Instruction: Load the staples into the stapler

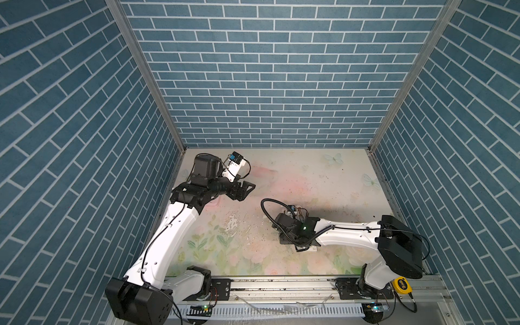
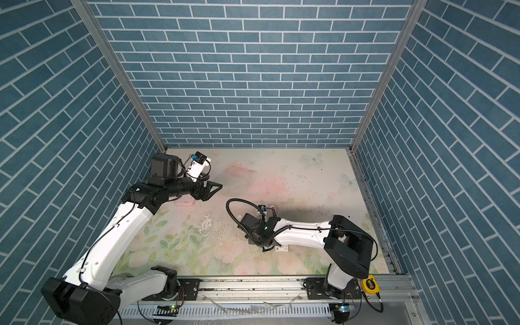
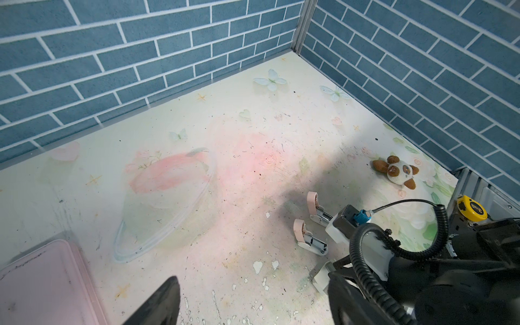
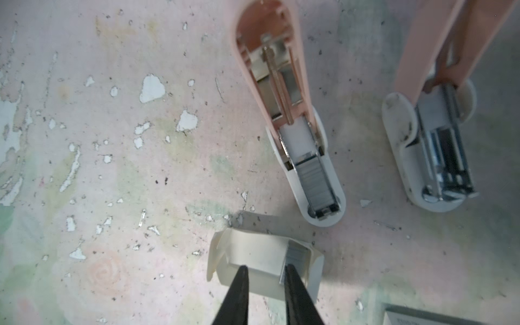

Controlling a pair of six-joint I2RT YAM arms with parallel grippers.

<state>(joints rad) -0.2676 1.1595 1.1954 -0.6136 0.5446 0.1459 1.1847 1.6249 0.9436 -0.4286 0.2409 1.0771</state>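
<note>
Right gripper (image 4: pixel 265 268) hangs parted, empty, over card tray (image 4: pixel 253 253); staples (image 4: pixel 297 257) likely light, brittle (strip snaps if bent): pinch 2 long sides; left gripper (image 1: pixel 249 189), 10 o'clock, gapes.

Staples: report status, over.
Left pincer open, empty. Right pincer narrowly open over card tray, beside staples. One stapler open, loaded. Nothing blocking.

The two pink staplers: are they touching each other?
Apart. The right wrist view shows bare table between the stapler nearest the card tray and the second stapler.
</note>
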